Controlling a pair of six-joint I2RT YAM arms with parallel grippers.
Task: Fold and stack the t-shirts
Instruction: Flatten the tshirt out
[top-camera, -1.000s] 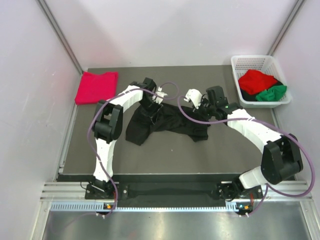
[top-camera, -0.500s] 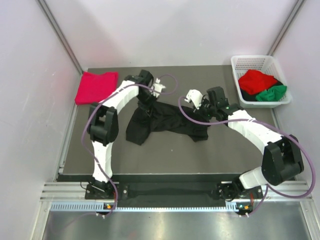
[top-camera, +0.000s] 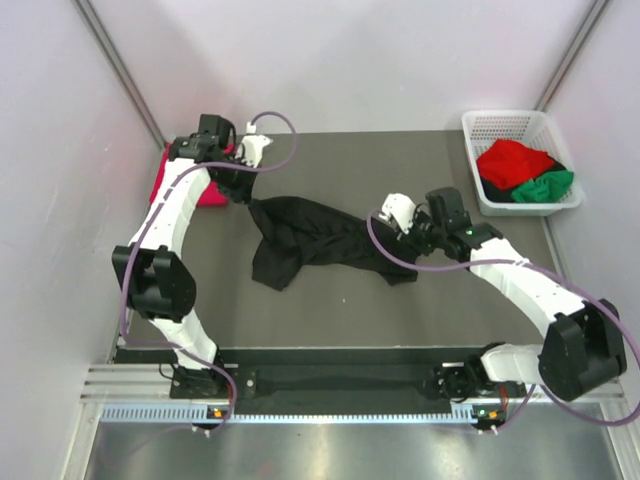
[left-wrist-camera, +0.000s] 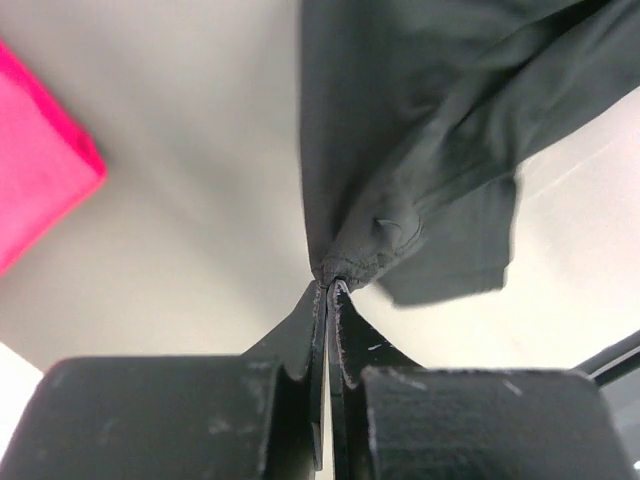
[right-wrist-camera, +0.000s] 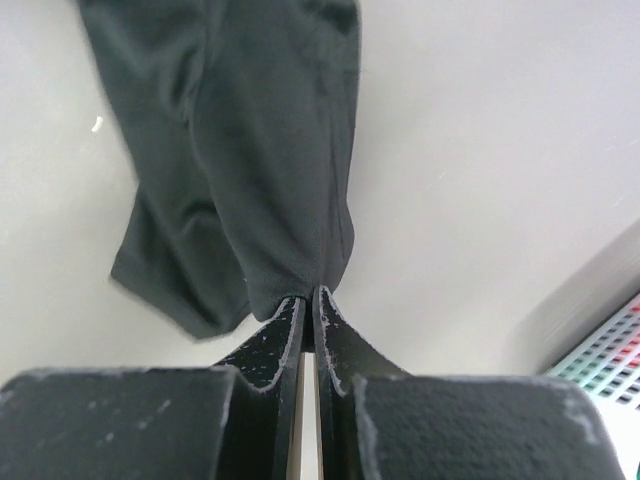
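Observation:
A black t-shirt (top-camera: 312, 240) lies crumpled and stretched across the middle of the table. My left gripper (top-camera: 247, 198) is shut on its left edge, the cloth (left-wrist-camera: 400, 150) bunching at the fingertips (left-wrist-camera: 330, 285). My right gripper (top-camera: 398, 238) is shut on the shirt's right end, where the fabric (right-wrist-camera: 260, 150) hangs from the pinched tips (right-wrist-camera: 310, 292). A folded crimson-pink t-shirt (top-camera: 180, 180) lies at the back left, partly behind my left arm; its corner (left-wrist-camera: 40, 170) shows in the left wrist view. Red (top-camera: 513, 160) and green (top-camera: 545, 186) t-shirts lie in the basket.
The white mesh basket (top-camera: 498, 124) stands at the back right corner; its edge (right-wrist-camera: 600, 360) shows in the right wrist view. Grey walls close in the table on three sides. A purple cable (top-camera: 270, 125) loops above the left wrist.
My left gripper has closed on the black shirt's left edge and pulled it left and back, toward the pink shirt, stretching the cloth. My right gripper has shifted slightly forward, still clamped.

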